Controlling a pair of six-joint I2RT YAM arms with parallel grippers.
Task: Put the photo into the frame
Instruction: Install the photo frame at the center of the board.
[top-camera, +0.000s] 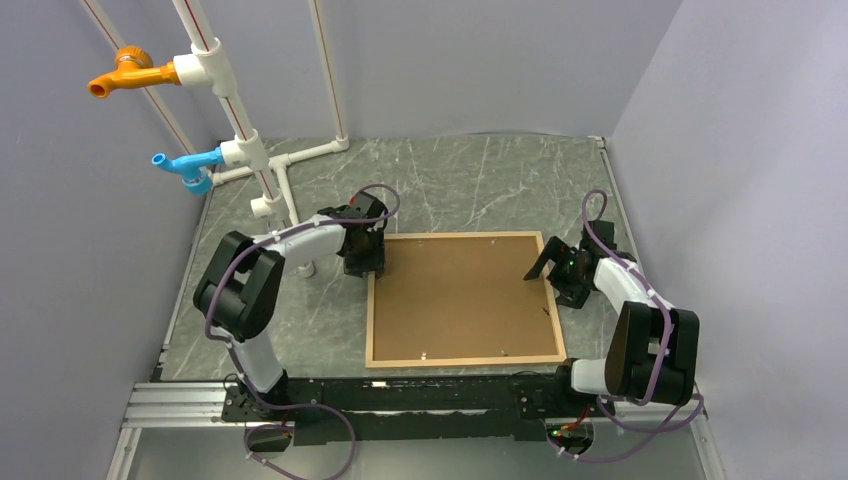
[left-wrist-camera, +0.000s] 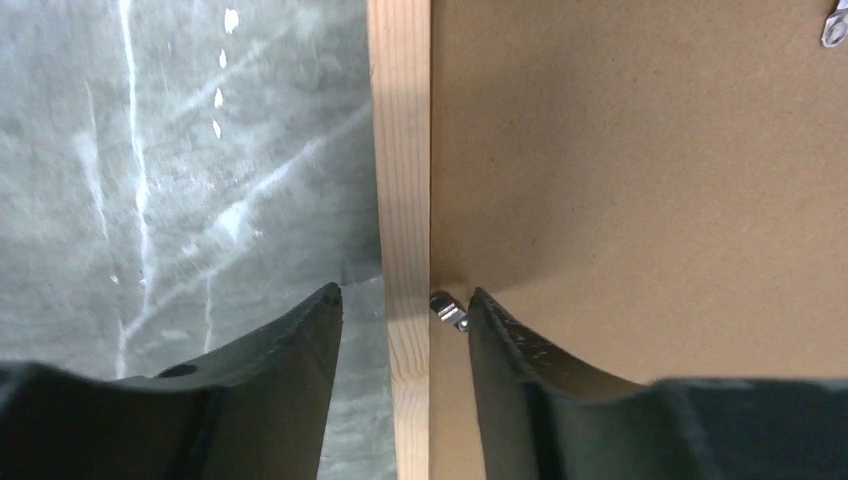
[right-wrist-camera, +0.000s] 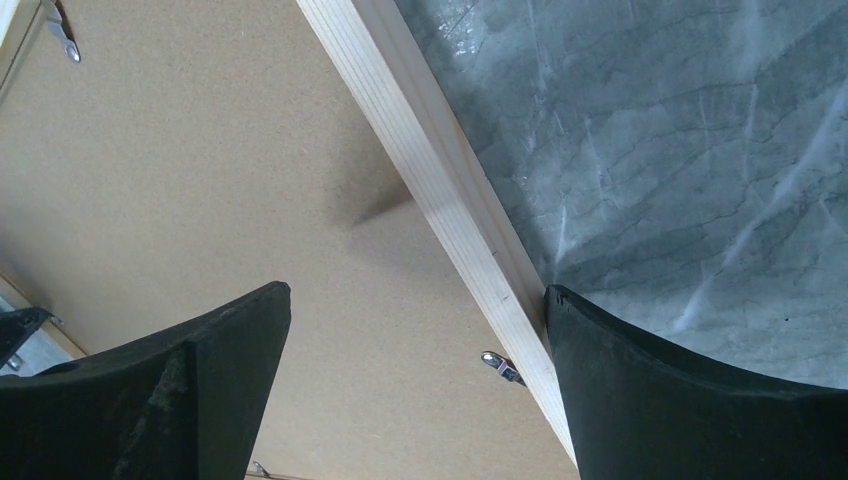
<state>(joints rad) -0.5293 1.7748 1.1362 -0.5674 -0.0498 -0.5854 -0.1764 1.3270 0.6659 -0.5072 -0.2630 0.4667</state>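
The frame (top-camera: 465, 360) of light wood strips lies flat at the table's middle, filled by a brown backing board (top-camera: 460, 295). The photo is hidden. My left gripper (top-camera: 363, 262) points down over the frame's left strip (left-wrist-camera: 400, 150). In the left wrist view this gripper (left-wrist-camera: 405, 293) is open and straddles the strip, its inner finger against a small metal clip (left-wrist-camera: 448, 310). My right gripper (top-camera: 553, 280) hangs over the right strip (right-wrist-camera: 420, 160). In the right wrist view it (right-wrist-camera: 417, 291) is wide open; one finger touches the strip's outer edge, and a clip (right-wrist-camera: 500, 367) lies between the fingers.
White pipes (top-camera: 215, 70) with an orange tap (top-camera: 125, 72) and a blue tap (top-camera: 185, 165) stand at the back left. Grey walls close in the marbled table (top-camera: 480, 185) on three sides. A black rail (top-camera: 400, 395) carries both arm bases along the near edge.
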